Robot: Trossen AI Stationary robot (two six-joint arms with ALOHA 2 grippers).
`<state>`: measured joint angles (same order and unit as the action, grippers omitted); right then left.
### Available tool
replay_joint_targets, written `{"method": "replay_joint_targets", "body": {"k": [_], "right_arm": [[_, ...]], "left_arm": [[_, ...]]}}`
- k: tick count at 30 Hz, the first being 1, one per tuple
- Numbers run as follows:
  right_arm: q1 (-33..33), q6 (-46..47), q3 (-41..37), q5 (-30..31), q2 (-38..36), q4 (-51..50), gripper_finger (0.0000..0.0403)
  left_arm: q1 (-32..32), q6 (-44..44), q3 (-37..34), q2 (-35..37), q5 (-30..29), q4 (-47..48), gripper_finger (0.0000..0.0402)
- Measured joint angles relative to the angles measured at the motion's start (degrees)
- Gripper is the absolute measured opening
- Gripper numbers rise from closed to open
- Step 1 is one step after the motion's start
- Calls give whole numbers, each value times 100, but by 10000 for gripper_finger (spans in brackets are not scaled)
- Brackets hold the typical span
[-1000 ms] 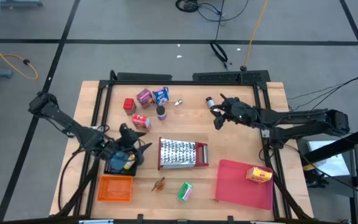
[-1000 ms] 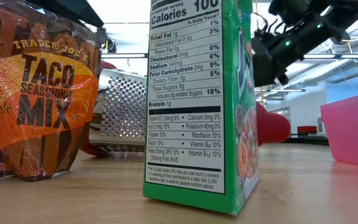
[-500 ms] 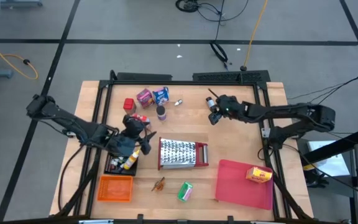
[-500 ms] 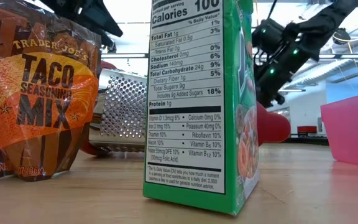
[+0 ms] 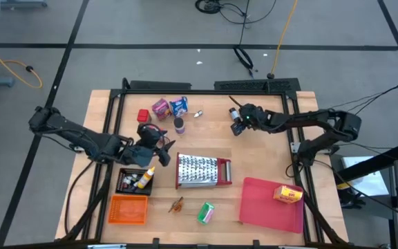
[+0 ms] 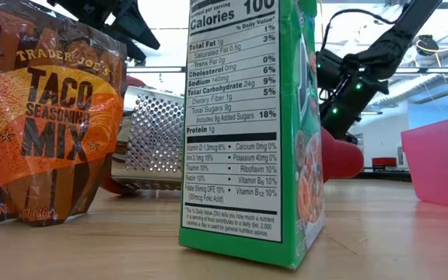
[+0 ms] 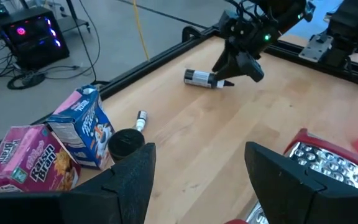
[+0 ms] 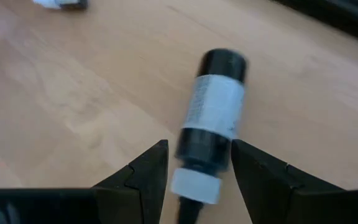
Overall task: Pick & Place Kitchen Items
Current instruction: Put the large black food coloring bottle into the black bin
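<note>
Both arms moved: right gripper [image 8: 194, 177], fingers apart around the small bottle [image 8: 210, 121]; left gripper [image 7: 197, 180] open, near the red box [image 5: 153, 131].

Both arms are dark, slim and jointed — black cables trail from them. The right tool [image 5: 234, 124] has green lights glowing beside it; its wedge-shaped fingers [image 8: 143, 175] are matte black.

Dark bottle [image 8: 211, 118] between open claw [image 8: 197, 171] fingers
</note>
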<state>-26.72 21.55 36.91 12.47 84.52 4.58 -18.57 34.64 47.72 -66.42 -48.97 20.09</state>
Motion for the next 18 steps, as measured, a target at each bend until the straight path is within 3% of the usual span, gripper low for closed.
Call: {"method": "replay_joint_targets", "body": {"k": [4,13,18], "right_arm": [[-22,-16,4,-208,286,409,169],[-145,-116,0,-58,779,441,168],[-179,-143,11,-13,897,439,127]], "left_arm": [[36,0,0,0,2,-48,251],[39,-5,0,1,59,-71,250],[39,-1,0,1,66,-71,251]]}}
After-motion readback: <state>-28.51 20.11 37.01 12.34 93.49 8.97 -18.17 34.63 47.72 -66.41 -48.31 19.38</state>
